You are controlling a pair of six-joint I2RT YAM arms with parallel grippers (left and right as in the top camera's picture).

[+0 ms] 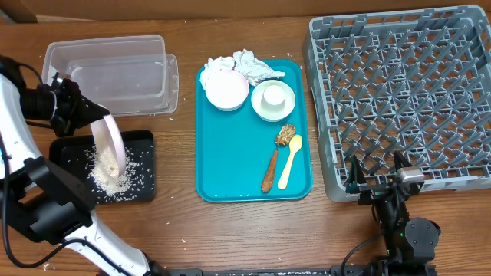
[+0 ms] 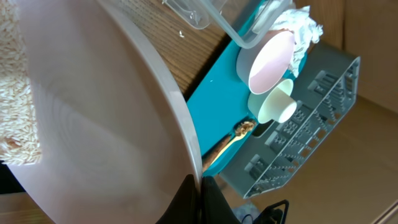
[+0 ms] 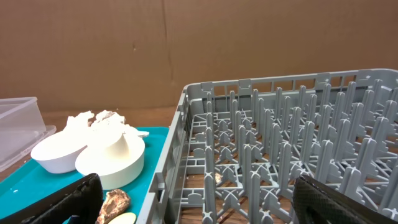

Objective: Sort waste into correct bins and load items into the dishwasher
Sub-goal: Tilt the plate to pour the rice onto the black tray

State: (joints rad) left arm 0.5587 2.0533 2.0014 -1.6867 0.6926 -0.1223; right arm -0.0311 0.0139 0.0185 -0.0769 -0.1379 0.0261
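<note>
Holding plate (image 1: 110, 146) on edge, pinched in left gripper (image 1: 90, 116), to shed rice (image 1: 107, 180) onto black tray (image 1: 143, 141). With right gripper (image 1: 377, 180) spread wide above dish rack's near edge.

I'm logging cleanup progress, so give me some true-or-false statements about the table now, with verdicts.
The left fingers grip the plate, tilted over the black tray. True.
Rice lies on the black tray. True.
A bowl stands in the dish rack. False: the dish rack holds no bowl; both bowls sit on the teal tray.
The spoon lies in the clear tub. False: the spoon lies on the teal tray, outside the clear tub.
The right fingers are shut. False: the right fingers stand open, holding nothing.
</note>
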